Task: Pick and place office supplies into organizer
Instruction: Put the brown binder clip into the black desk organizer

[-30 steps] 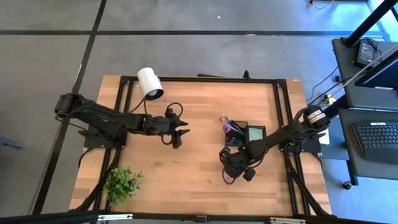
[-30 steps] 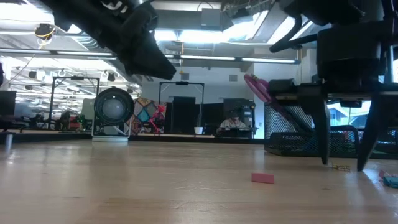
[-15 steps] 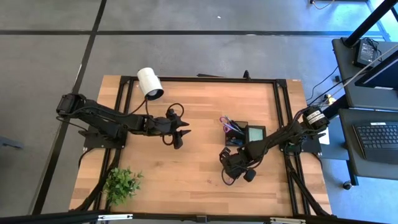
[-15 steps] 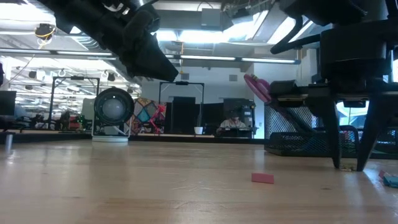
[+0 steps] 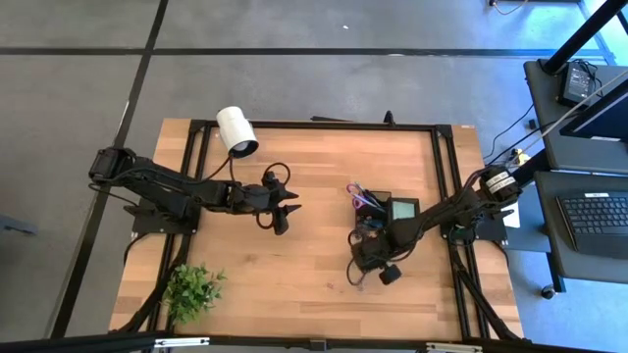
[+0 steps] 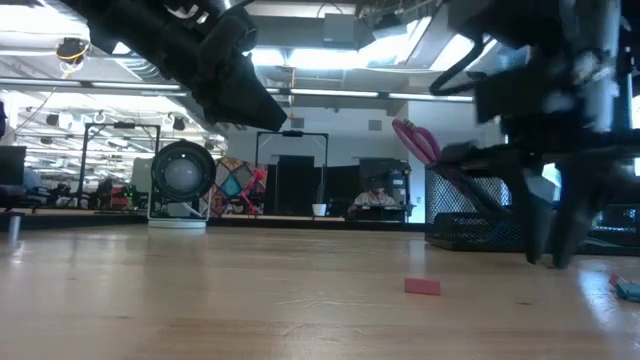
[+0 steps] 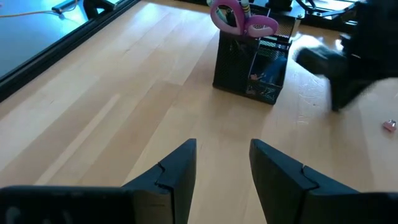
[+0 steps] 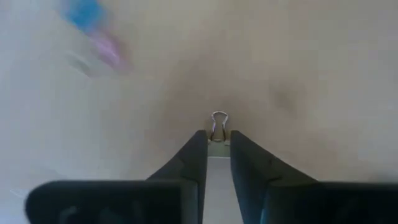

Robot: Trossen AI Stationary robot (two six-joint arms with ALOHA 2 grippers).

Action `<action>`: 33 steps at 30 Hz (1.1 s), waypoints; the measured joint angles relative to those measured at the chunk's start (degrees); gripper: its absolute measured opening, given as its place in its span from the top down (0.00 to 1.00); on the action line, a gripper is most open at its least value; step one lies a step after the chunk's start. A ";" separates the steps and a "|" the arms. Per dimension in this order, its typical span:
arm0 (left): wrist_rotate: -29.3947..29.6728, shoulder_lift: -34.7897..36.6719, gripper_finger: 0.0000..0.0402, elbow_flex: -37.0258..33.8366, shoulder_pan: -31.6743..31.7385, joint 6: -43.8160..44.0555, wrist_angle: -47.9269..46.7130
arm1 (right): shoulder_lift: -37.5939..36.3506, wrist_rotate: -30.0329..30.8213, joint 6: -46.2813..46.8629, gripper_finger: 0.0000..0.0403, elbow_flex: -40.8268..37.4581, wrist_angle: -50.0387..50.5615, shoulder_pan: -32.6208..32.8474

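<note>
At the worktop's [image 5: 314, 196] back left corner lies a white cylinder [image 5: 236, 130] on its side, and a small green plant [image 5: 192, 286] sits at the front left. The left pincer [image 5: 287, 210] hovers over the middle of the worktop with its fingers [image 7: 174, 171] parted and nothing between them. Right of centre stands the black mesh organizer [image 5: 385, 213]; purple-handled scissors [image 7: 242, 18] stand in its taller part with the loops up, and a light green notepad [image 5: 403, 210] shows in the compartment on its right. What else lies inside cannot be told. Just in front of the organizer, the right pincer [image 5: 361, 263] points down at the worktop, its fingers [image 8: 196, 155] drawn nearly together on a small binder clip [image 8: 217, 127], whose silver wire loop sticks out past the fingertips; the clip's pale greenish body shows between them. A tiny pink block [image 6: 422, 286] lies on the wood near the front, and a tiny blue block [image 6: 628, 290] lies near the right pincer.
</note>
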State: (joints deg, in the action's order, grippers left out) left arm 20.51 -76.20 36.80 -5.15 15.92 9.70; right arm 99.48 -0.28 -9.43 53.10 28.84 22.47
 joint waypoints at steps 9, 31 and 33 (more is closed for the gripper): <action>0.02 0.04 0.64 0.02 0.00 -0.07 1.95 | -9.37 12.40 12.16 0.85 -0.02 4.83 -5.28; 0.02 0.04 0.64 0.02 0.00 0.00 2.57 | -12.85 18.25 18.39 0.82 -2.88 10.83 -9.23; 0.02 0.04 0.64 0.02 0.00 0.00 2.57 | -12.85 18.25 18.37 0.81 -2.88 10.74 -9.23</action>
State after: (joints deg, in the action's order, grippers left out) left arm 20.53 -76.16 36.82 -5.15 15.92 12.27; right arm 86.63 17.98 8.94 50.22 39.57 13.23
